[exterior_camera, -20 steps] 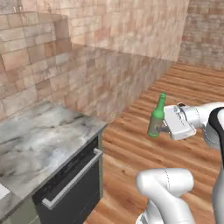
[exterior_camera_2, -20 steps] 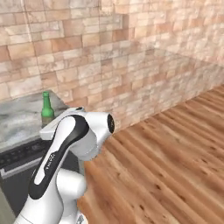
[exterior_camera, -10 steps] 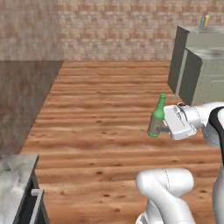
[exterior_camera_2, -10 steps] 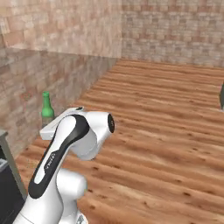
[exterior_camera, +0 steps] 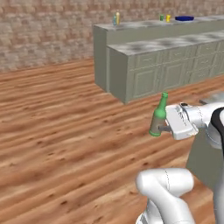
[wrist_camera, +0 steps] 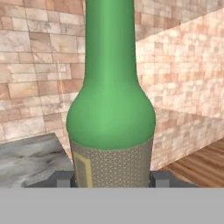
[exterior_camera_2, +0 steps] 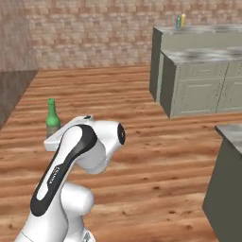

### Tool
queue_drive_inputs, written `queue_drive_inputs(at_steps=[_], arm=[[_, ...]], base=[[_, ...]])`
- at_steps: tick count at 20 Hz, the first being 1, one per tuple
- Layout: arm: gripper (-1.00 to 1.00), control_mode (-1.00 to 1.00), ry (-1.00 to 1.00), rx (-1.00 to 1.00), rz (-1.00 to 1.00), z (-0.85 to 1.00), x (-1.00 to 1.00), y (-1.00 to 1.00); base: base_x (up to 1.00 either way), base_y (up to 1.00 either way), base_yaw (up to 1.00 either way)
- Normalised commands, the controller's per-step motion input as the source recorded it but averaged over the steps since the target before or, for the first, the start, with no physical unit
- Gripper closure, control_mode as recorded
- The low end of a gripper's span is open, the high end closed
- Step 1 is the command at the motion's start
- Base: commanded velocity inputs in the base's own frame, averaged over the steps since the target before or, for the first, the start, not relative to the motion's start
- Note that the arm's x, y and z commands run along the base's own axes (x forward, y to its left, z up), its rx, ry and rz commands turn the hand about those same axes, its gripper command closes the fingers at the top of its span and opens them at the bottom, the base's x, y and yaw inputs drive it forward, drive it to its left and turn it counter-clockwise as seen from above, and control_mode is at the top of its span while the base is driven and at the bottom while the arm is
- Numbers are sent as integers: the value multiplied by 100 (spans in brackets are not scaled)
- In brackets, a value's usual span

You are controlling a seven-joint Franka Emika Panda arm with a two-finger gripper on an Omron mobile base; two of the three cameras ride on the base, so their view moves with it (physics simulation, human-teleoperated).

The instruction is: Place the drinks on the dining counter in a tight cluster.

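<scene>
Item: green bottle [exterior_camera: 158, 119], one, upright, clamped at its labelled lower body between the jaws of the gripper [exterior_camera: 162, 128], carried in the air over the wood floor [exterior_camera: 65, 131].

Destination: dining counter [exterior_camera: 131, 33], one, far back. On it stand a yellow bottle [exterior_camera: 117, 18] and a blue bottle [exterior_camera: 114, 20], one each, close together.

Handling, as I judge it: keep the bottle vertical while travelling and set it just beside that pair.

Also on the counter: two small cups [exterior_camera: 165, 18], one blue dish [exterior_camera: 184, 18].

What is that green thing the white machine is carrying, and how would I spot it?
Find the white robot arm above the wooden floor; its end effector is closed around a slim green glass bottle held upright. A mesh-patterned label wraps its lower body, and unlike the small bottles on the far counter, it hangs in mid-air.
</scene>
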Motion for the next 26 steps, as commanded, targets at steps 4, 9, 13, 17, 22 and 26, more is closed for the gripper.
queue_drive_inputs(at_steps=[4, 9, 13, 17, 22, 26], arm=[[100, 100, 0, 0, 0, 0, 0, 0], [100, 100, 0, 0, 0, 0, 0, 0], [100, 100, 0, 0, 0, 0, 0, 0], [100, 100, 0, 0, 0, 0, 0, 0], [100, 100, 0, 0, 0, 0, 0, 0], [100, 100, 0, 0, 0, 0, 0, 0]], base=[[100, 100, -51], [100, 100, -49], [100, 100, -48], [100, 100, -40], [100, 100, -29], [100, 100, -9]])
